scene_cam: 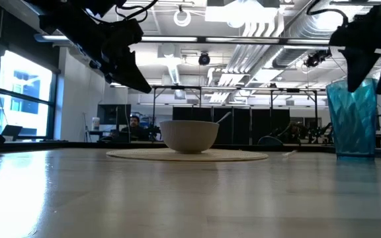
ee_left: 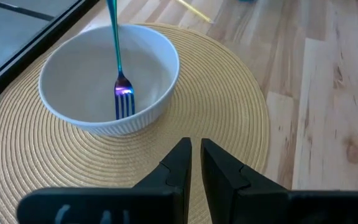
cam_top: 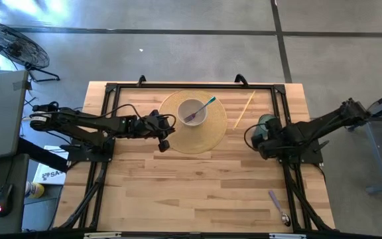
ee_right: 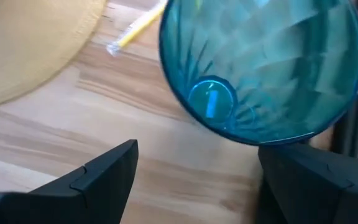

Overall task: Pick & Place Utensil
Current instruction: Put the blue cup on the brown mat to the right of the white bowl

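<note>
Fork [ee_left: 118, 68] sits in the white bowl [cam_top: 193, 111] on the woven placemat [cam_top: 215, 133]. Left gripper [ee_left: 194, 152] hovers over the mat, fingers nearly pressed together, empty. Right gripper [ee_right: 194, 165] fingers spread beside the blue tumbler [ee_right: 263, 68].

My bench is a light wooden table [cam_top: 178, 186]. Directly on it: round woven placemat [cam_top: 211, 136] near the far edge, yellow straw [cam_top: 245, 109] beside the mat, blue tumbler [scene_cam: 353, 119] upright, spoon [cam_top: 278, 206] at the near right corner.

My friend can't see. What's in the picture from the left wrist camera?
A white bowl with a shiny fork in it sits on a round woven mat on a wooden table. The left claw, shut, hangs well above the mat.
</note>
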Tool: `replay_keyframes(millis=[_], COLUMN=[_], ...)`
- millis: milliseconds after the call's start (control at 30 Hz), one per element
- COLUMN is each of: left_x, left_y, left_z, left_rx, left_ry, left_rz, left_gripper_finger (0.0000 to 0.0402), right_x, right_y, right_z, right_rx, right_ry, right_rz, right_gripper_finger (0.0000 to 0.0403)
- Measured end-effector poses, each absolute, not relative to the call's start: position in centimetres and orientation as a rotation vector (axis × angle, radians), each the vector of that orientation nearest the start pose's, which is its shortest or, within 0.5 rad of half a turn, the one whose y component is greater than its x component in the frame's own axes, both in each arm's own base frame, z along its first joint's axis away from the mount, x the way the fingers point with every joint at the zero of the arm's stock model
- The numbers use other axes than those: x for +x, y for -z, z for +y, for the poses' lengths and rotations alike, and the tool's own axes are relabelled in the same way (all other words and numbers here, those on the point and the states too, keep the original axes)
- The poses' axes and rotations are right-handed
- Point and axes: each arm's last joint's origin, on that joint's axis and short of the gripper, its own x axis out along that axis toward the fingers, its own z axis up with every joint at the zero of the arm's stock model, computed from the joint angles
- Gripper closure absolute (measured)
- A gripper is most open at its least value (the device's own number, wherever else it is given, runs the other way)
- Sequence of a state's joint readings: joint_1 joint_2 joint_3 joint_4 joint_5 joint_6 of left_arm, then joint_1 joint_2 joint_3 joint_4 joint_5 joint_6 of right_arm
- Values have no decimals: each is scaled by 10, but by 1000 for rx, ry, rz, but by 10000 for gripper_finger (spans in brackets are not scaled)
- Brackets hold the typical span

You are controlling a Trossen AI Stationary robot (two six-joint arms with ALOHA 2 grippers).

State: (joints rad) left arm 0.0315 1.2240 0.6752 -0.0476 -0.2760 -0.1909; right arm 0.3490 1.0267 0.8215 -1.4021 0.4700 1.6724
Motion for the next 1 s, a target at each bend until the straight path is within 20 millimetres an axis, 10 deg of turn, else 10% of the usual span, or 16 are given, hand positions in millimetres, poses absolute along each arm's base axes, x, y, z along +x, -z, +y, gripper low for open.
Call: replay_keyframes(millis=[1000], left_x=[249], left_y=[-221], left_z=[16], left_rx=[-87], left_ry=[-343], left_rz=[577], left_gripper_finger=[369], right_x=[161], right_y=[-221], right_z=[48], right_rx=[677], right_ry=[1228], right_rz=[823], right_gripper_finger=[73])
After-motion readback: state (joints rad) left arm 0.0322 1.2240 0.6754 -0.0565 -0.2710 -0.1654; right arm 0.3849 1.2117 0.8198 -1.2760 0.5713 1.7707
